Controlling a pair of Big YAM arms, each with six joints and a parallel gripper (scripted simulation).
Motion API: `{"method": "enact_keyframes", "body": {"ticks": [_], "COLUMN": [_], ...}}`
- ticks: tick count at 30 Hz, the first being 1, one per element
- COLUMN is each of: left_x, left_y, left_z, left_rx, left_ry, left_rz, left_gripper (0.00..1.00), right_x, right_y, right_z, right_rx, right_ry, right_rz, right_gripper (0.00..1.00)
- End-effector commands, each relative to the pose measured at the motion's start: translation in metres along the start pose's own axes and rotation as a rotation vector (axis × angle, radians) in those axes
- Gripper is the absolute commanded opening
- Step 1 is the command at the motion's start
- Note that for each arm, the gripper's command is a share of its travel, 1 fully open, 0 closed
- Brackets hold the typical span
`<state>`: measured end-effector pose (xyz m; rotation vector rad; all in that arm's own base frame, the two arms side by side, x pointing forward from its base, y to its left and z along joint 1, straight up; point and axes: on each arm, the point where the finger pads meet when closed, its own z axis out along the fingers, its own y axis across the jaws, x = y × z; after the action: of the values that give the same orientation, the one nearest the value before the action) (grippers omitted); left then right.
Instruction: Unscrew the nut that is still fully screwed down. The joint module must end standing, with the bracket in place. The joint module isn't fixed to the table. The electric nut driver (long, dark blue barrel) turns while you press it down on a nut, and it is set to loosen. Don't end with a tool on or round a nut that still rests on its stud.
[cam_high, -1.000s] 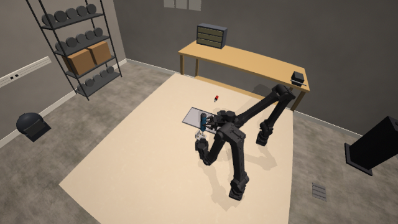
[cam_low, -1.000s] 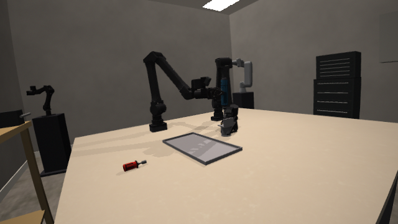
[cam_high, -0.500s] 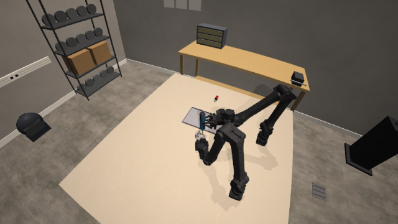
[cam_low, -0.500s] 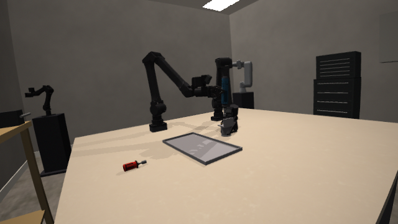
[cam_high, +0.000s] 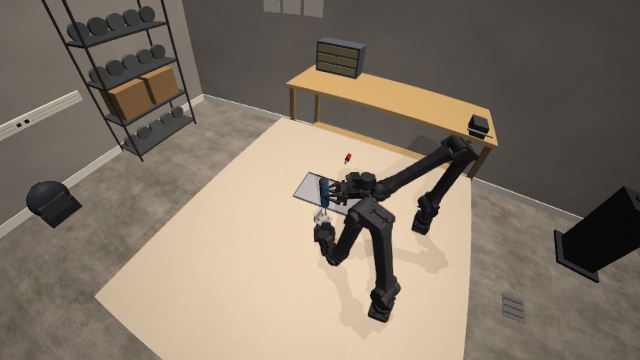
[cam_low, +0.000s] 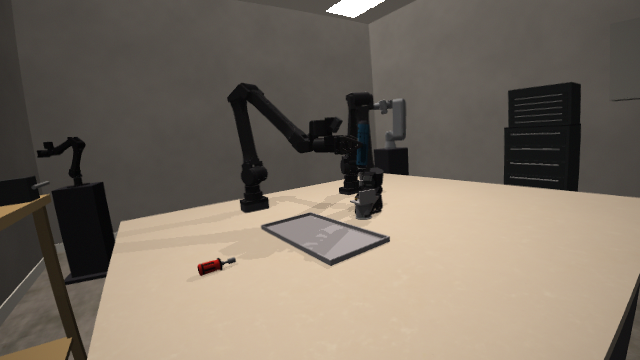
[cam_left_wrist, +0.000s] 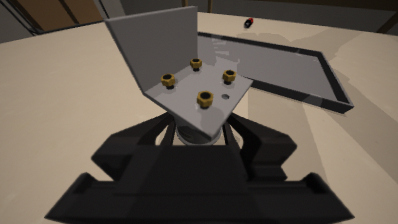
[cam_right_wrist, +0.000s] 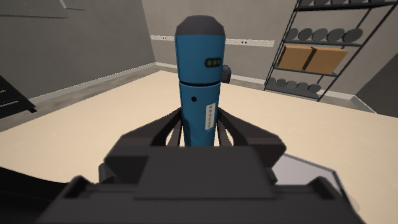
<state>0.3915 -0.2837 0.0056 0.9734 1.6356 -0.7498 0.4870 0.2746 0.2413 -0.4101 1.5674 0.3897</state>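
The joint module (cam_low: 367, 205) (cam_left_wrist: 195, 137) stands on the table with the grey angle bracket (cam_left_wrist: 165, 45) on top. Several brass nuts sit on the bracket's studs, such as the front nut (cam_left_wrist: 204, 97) and the left nut (cam_left_wrist: 168, 79). I cannot tell which one sits lower. My left gripper (cam_left_wrist: 199, 112) (cam_high: 323, 228) is shut on the module's body. My right gripper (cam_right_wrist: 199, 111) (cam_high: 331, 194) (cam_low: 356, 147) is shut on the dark blue nut driver (cam_right_wrist: 200, 75) (cam_high: 325, 192) (cam_low: 363, 144). It holds the driver upright above the module, clear of the nuts.
A flat grey tray (cam_high: 306, 186) (cam_low: 280, 233) (cam_left_wrist: 331, 101) lies just beyond the module. A small red screwdriver (cam_high: 346, 159) (cam_low: 210, 266) (cam_left_wrist: 248, 22) lies on the table past the tray.
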Motion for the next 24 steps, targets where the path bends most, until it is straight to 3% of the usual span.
{"method": "enact_keyframes", "body": {"ticks": [1,7,9,24], "left_x": [-0.015,-0.015,-0.015,-0.015], "left_y": [-0.004,-0.004,-0.004,-0.004], "left_z": [0.002,0.002,0.002,0.002], "left_rx": [0.006,0.006,0.006,0.006], "left_ry": [-0.037,-0.037,-0.037,-0.037], "left_rz": [0.026,0.026,0.026,0.026], "left_gripper": [0.59,0.59,0.59,0.59], "right_x": [-0.081,-0.070,-0.081,-0.088], "right_y": [-0.005,-0.007,-0.008,-0.007], "right_z": [0.018,0.022,0.019,0.017], "right_rx": [0.006,0.008,0.010,0.006], "right_ry": [-0.165,-0.123,-0.149,-0.155], "right_rz": [0.012,0.012,0.012,0.012], "right_gripper": [0.42,0.42,0.42,0.42]}}
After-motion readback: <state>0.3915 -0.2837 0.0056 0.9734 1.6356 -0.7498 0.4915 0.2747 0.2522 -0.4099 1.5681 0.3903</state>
